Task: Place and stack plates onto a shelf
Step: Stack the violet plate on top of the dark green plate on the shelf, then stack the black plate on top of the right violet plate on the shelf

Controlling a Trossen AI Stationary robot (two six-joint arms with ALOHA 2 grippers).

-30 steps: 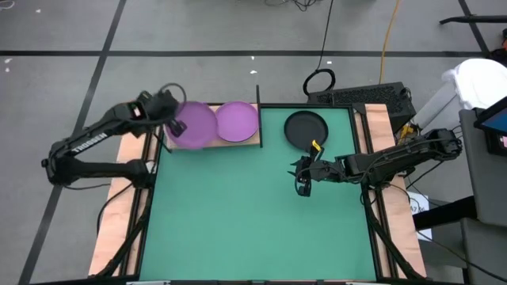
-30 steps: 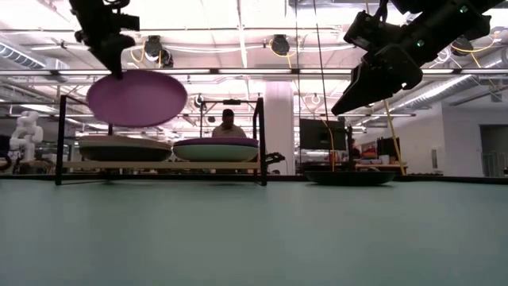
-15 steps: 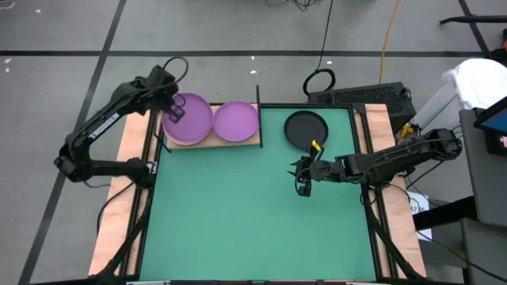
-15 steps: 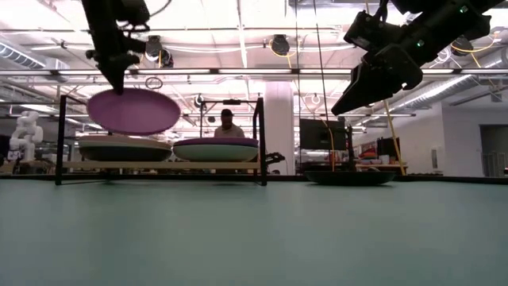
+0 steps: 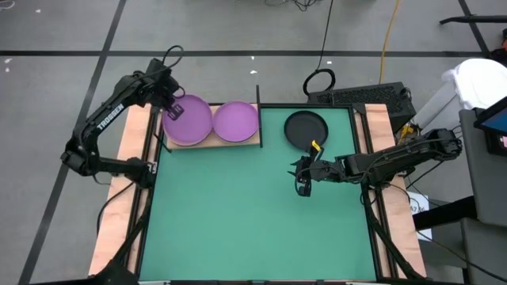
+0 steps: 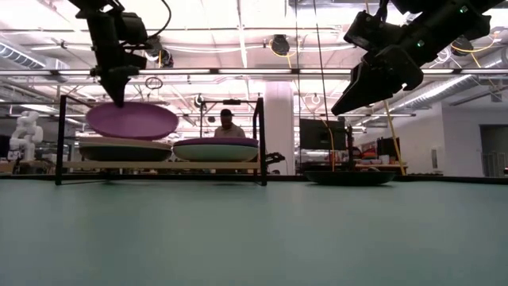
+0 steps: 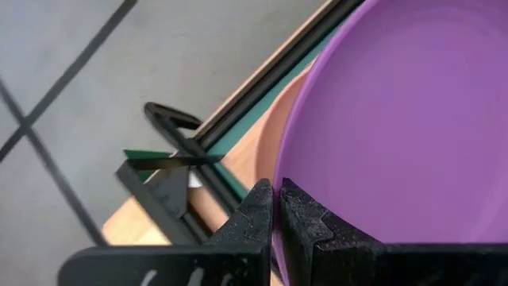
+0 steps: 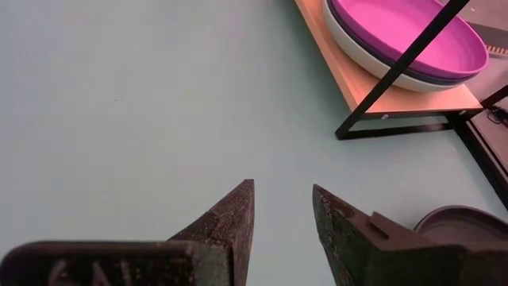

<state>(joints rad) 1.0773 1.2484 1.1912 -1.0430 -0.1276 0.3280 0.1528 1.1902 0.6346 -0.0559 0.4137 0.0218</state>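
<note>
My left gripper (image 5: 173, 111) is shut on a purple plate (image 5: 192, 122), which it holds low over the left stack of plates (image 6: 125, 149) on the wooden shelf (image 5: 252, 142). The right stack (image 5: 236, 121) has a purple plate on top. A black plate (image 5: 306, 128) lies flat on the green mat. My right gripper (image 5: 303, 180) hovers open above the mat, on the near side of the black plate, touching nothing. The plates lower in the stacks are mostly hidden. My left gripper pinches the purple plate's rim (image 7: 279, 171) on its left side, one finger over the hollow face and one on the outside. The fingers (image 6: 117, 94) come from above, pointing down. The plate (image 6: 132, 121) sits tilted just over the left stack; whether it touches the stack I cannot tell.
Black upright posts (image 6: 259, 139) stand at the shelf's corners, and one rail crosses the right wrist view (image 8: 397, 67). The green mat (image 5: 253, 214) stretches wide on the near side of the shelf. Cables and a keyboard lie beyond the table's far right corner.
My left gripper has moved down and toward the table's far edge, staying shut on the purple plate. The plate has dropped from well above the shelf to just over the left stack and is less tilted than before but still tilted.
</note>
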